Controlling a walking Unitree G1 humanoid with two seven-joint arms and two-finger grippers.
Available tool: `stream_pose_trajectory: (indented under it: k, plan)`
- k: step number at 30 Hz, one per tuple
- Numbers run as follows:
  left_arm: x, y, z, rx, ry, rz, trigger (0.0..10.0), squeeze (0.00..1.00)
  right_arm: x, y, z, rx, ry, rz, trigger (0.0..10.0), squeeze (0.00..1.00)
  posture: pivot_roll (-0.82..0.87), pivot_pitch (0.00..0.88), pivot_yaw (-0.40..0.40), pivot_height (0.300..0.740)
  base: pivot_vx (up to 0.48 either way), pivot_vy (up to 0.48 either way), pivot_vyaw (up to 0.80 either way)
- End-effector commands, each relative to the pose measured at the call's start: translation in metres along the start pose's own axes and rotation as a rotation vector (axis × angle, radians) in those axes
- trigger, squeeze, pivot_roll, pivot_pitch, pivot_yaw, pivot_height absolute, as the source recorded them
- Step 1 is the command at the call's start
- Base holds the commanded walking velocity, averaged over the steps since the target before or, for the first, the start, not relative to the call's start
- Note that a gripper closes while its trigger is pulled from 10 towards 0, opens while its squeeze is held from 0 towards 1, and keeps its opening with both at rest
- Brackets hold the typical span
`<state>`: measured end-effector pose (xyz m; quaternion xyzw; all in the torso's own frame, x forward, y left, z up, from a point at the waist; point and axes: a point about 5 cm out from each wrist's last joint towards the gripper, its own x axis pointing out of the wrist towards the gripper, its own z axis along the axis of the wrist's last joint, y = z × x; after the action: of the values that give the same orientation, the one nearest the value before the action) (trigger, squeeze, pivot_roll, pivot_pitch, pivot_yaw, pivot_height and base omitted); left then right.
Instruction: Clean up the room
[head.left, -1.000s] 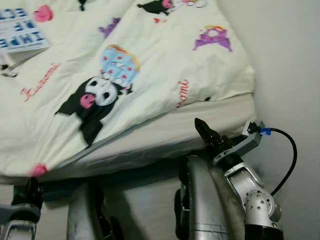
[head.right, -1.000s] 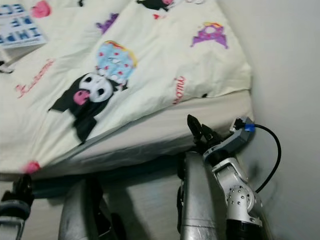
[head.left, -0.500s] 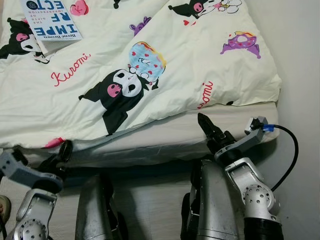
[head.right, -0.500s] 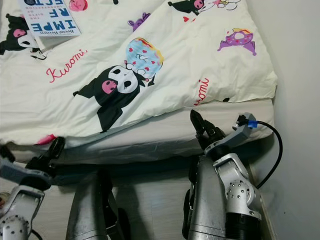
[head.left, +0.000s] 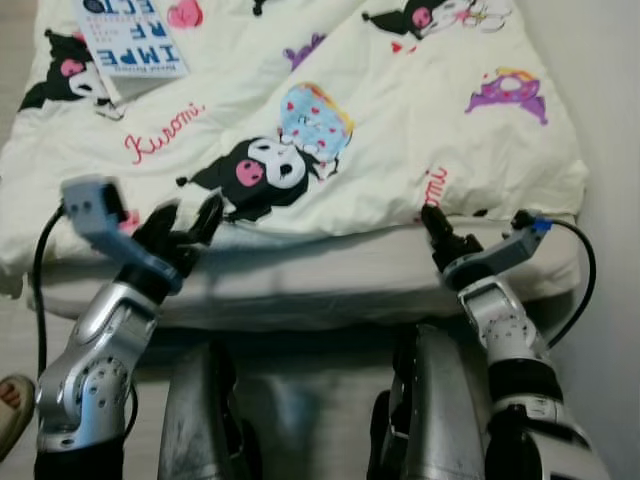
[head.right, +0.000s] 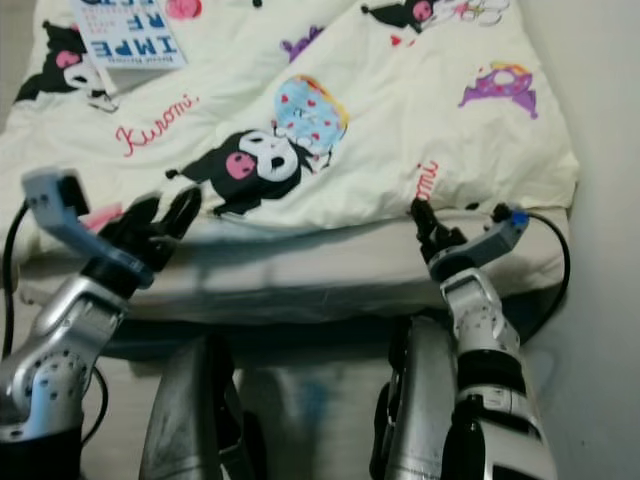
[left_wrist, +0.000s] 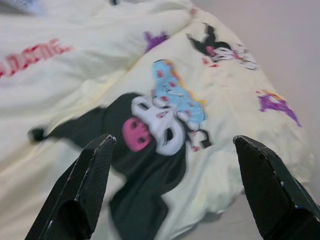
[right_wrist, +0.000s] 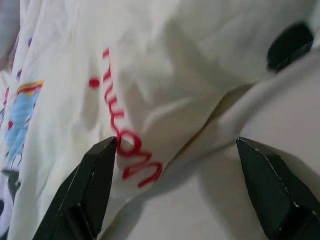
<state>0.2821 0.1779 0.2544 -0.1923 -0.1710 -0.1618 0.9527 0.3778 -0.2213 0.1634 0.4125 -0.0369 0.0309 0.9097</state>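
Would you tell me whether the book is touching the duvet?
Touching: the left eye view shows the book lying flat on the duvet.

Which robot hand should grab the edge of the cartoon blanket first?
Probably the right gripper: open, right at the blanket's hanging edge by the red lettering. The left gripper is open too, near the edge by the black character.

Left claw spread wide, both black fingers apart over a cream duvet, black cartoon character print between them (slightly blurred), red script, purple motif near the pale wall
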Motion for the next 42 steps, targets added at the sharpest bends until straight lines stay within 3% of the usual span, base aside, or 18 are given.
stream_pose_trajectory:
  k: [1, 3, 5, 8, 9, 12, 13, 14, 15, 21, 30, 31, 32, 33, 34, 42]
  plan:
    - [-0.006, 0.0, 0.0, 0.0, 0.037, -0.001, 10.0, 0.0, -0.005, -0.018, 0.0, 0.003, 0.004, -0.081, 10.0, 0.0, 0.12, 0.488, 0.066, 0.482, 0.0, 0.0, 0.0]
    - [-0.009, -0.003, 0.001, -0.007, 0.057, -0.02, 10.0, 0.0, 0.0, -0.015, 0.01, 0.002, -0.028, -0.08, 10.0, 0.0, 0.13, 0.497, 0.071, 0.482, 0.0, 0.0, 0.0]
    - [-0.027, -0.007, -0.015, -0.018, 0.162, -0.053, 10.0, 0.0, 0.005, -0.01, 0.032, 0.013, -0.098, -0.057, 10.0, 0.0, 0.13, 0.499, 0.079, 0.482, 0.0, 0.0, 0.0]
    - [-0.027, -0.007, -0.015, -0.018, 0.162, -0.053, 10.0, 0.0, 0.005, -0.01, 0.032, 0.013, -0.098, -0.057, 10.0, 0.0, 0.13, 0.499, 0.079, 0.482, 0.0, 0.0, 0.0]
    - [-0.04, -0.006, -0.025, -0.002, 0.224, -0.045, 10.0, 0.0, 0.006, -0.009, 0.047, 0.045, -0.154, -0.037, 10.0, 0.0, 0.15, 0.503, 0.09, 0.482, 0.0, 0.0, 0.0]
    - [-0.042, -0.005, -0.025, 0.003, 0.229, -0.029, 10.0, 0.0, 0.006, -0.01, 0.053, 0.064, -0.179, -0.031, 10.0, 0.0, 0.15, 0.503, 0.09, 0.482, 0.0, 0.0, 0.0]
    - [-0.042, -0.004, -0.024, 0.005, 0.225, -0.021, 10.0, 0.0, 0.006, -0.011, 0.057, 0.083, -0.197, -0.033, 10.0, 0.82, 0.15, 0.505, 0.093, 0.482, 0.0, 0.0, 0.0]
    - [-0.042, -0.004, -0.024, 0.005, 0.225, -0.021, 10.0, 0.0, 0.006, -0.011, 0.057, 0.083, -0.197, -0.033, 10.0, 0.82, 0.15, 0.505, 0.093, 0.482, 0.0, 0.0, 0.0]
    - [-0.039, -0.004, -0.021, 0.01, 0.218, -0.018, 10.0, 0.0, 0.006, -0.013, 0.061, 0.096, -0.217, -0.044, 10.0, 1.0, 0.16, 0.511, 0.099, 0.482, 0.0, 0.0, 0.0]
    - [-0.023, -0.012, -0.001, 0.024, 0.172, -0.041, 10.0, 0.0, 0.008, -0.017, 0.064, 0.135, -0.244, -0.107, 10.0, 1.0, 0.2, 0.536, 0.126, 0.482, 0.0, 0.0, 0.0]
    - [-0.022, -0.016, 0.012, 0.03, 0.154, -0.053, 10.0, 0.0, 0.014, -0.006, 0.064, 0.199, -0.258, -0.036, 10.0, 1.0, 0.24, 0.551, 0.139, 0.482, 0.0, 0.0, 0.0]
    - [-0.021, -0.017, 0.015, 0.033, 0.148, -0.055, 10.0, 0.0, 0.017, 0.0, 0.064, 0.219, -0.264, 0.004, 10.0, 0.0, 0.25, 0.554, 0.143, 0.482, 0.0, 0.0, 0.0]
    - [-0.021, -0.017, 0.015, 0.033, 0.148, -0.055, 10.0, 0.0, 0.017, 0.0, 0.064, 0.219, -0.264, 0.004, 10.0, 0.0, 0.25, 0.554, 0.143, 0.482, 0.0, 0.0, 0.0]
    - [-0.02, -0.016, 0.022, 0.038, 0.134, -0.051, 10.0, 0.0, 0.024, 0.018, 0.07, 0.251, -0.285, 0.097, 10.0, 0.0, 0.26, 0.564, 0.152, 0.482, 0.0, 0.0, 0.0]
    - [-0.02, -0.015, 0.024, 0.041, 0.132, -0.049, 10.0, 0.0, 0.026, 0.023, 0.072, 0.26, -0.293, 0.126, 10.0, 0.0, 0.26, 0.564, 0.152, 0.482, 0.0, 0.0, 0.0]
    - [-0.022, -0.016, 0.027, 0.037, 0.143, -0.041, 10.0, 0.0, 0.033, 0.044, 0.083, 0.256, -0.311, 0.199, 10.0, 0.0, 0.27, 0.579, 0.156, 0.482, 0.0, 0.0, 0.0]
